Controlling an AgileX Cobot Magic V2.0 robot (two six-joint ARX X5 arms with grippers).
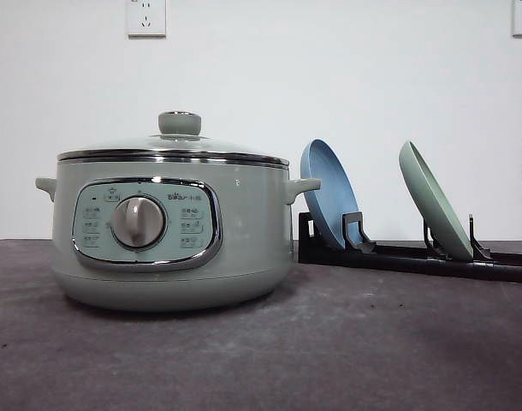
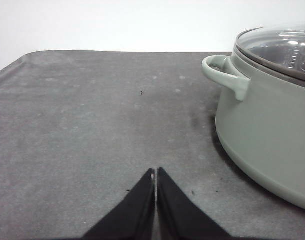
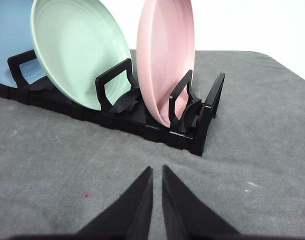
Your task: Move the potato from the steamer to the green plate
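Both grippers are hovering low over the grey table (image 1: pixel 347 351): the left gripper (image 2: pixel 156 176) is sitting with fingertips pressed together beside the steamer (image 1: pixel 171 227), the right gripper (image 3: pixel 157 172) nearly closed, empty, facing the black rack (image 3: pixel 142 122). The steamer's glass lid (image 1: pixel 175 147) is resting in place, hiding any potato, while the green plate (image 3: pixel 77 50) is leaning in the rack between the blue plate (image 1: pixel 328 190) and pink plate (image 3: pixel 165 55).

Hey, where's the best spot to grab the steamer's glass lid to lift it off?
Grip the green knob at the centre of the glass lid, coming straight down from above. It stands proud of the smooth dome, so it is likely the one part that closing jaws can pinch.
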